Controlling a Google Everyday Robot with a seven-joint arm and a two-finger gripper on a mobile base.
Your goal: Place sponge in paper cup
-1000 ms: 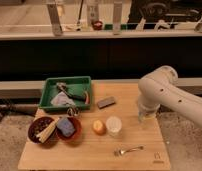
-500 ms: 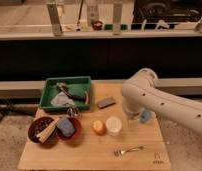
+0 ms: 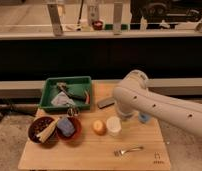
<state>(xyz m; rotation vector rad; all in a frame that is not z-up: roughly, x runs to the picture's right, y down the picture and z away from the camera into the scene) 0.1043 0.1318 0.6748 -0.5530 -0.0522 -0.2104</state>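
The blue-purple sponge (image 3: 66,126) lies in a red bowl (image 3: 75,133) at the front left of the wooden table. The white paper cup (image 3: 113,126) stands upright near the table's middle, about a hand's width right of the bowl. My white arm (image 3: 159,107) reaches in from the right and bends down just behind the cup. My gripper (image 3: 125,115) is at its lower end, behind and right of the cup, largely hidden by the arm. It is well apart from the sponge.
A flat dark grey block (image 3: 105,102) lies behind the cup. An orange object (image 3: 98,127) sits left of the cup. There is also a green tray (image 3: 50,87) with clutter, a brown bowl (image 3: 36,136), a fork (image 3: 128,149) and a small blue object (image 3: 144,118).
My arm has swung left across the table, from beyond the right of the cup to just behind it. The sponge, cup and bowls have not moved.
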